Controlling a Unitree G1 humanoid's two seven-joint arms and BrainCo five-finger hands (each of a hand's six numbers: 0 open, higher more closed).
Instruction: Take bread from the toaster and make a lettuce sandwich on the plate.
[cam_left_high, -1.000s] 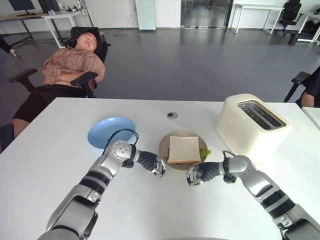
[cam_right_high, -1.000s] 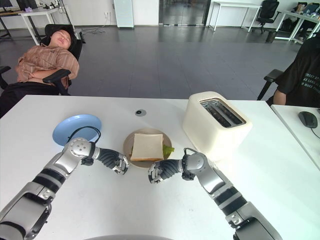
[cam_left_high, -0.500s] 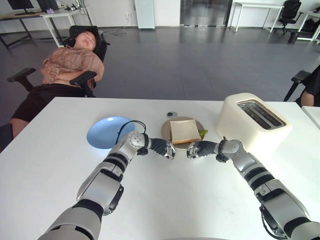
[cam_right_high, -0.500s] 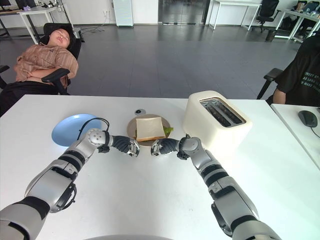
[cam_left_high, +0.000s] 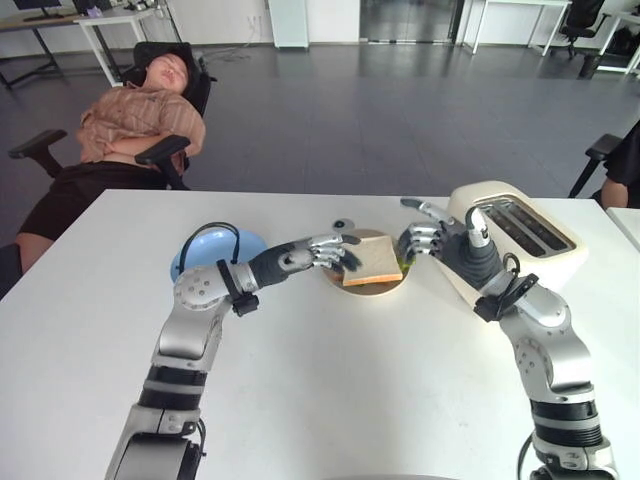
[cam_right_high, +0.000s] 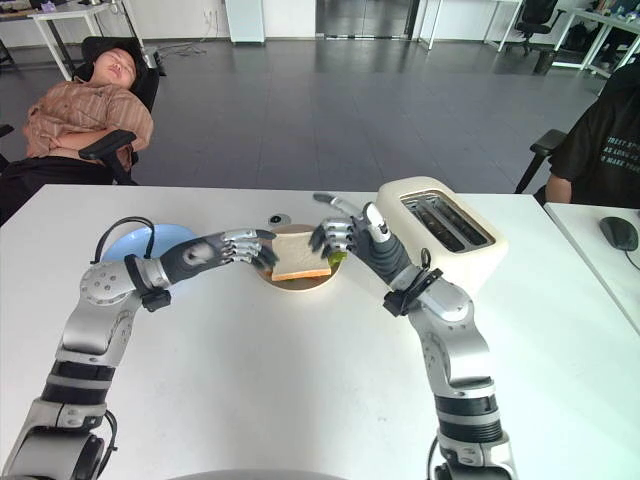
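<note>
Looks basically done. Got sandwich (cam_left_high: 372, 262) on plate (cam_left_high: 375, 292), mid-table, left of toaster (cam_left_high: 545, 255). Flanking it with left hand (cam_left_high: 320, 250) and right hand (cam_left_high: 435, 243), both spread open, gripping nothing, rising away from the sandwich.

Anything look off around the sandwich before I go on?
Nothing serious. The sandwich lies flat on its plate; a bit of lettuce sticks out past its right edge. The toaster stands upright, and nothing is spilled on the table.
</note>
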